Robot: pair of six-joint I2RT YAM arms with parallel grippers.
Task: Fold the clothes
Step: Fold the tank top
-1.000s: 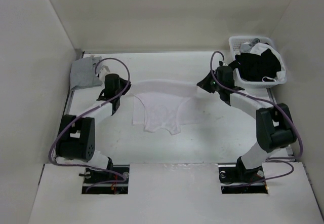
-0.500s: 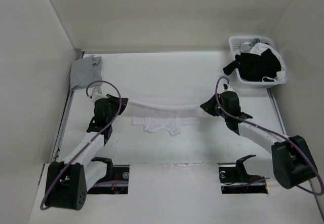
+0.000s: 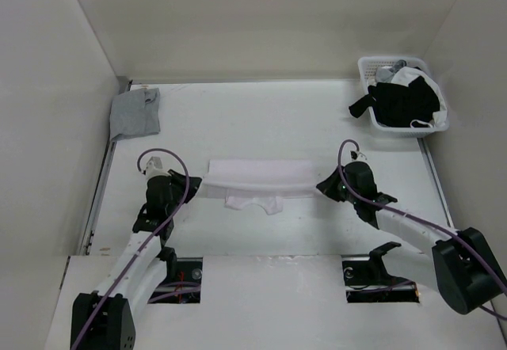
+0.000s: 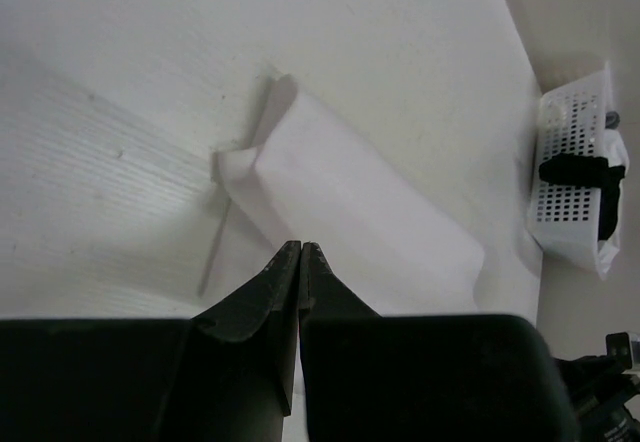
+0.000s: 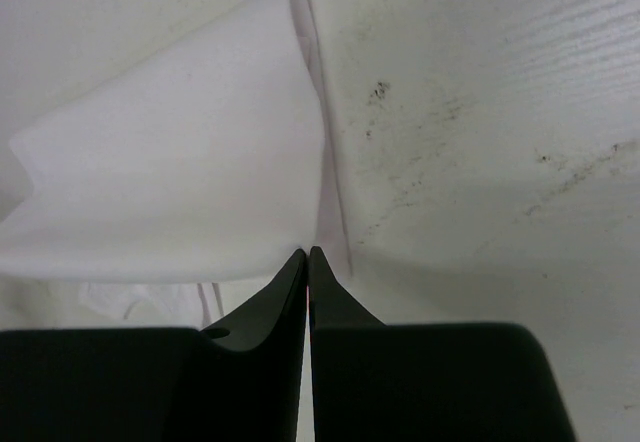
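My left tool point(image 3: 196, 184) and right tool point(image 3: 320, 187) are each pinched shut on opposite ends of the white tank top point(image 3: 253, 174), which stretches between them with its lower part lying on the surface point(image 3: 261, 120).

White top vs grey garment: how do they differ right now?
The top is white; the grey garment is grey. The top is stretched between the left gripper and right gripper, both shut on it; the grey garment lies free. The top sits mid-table, the grey garment far-left. Both are soft cloth.
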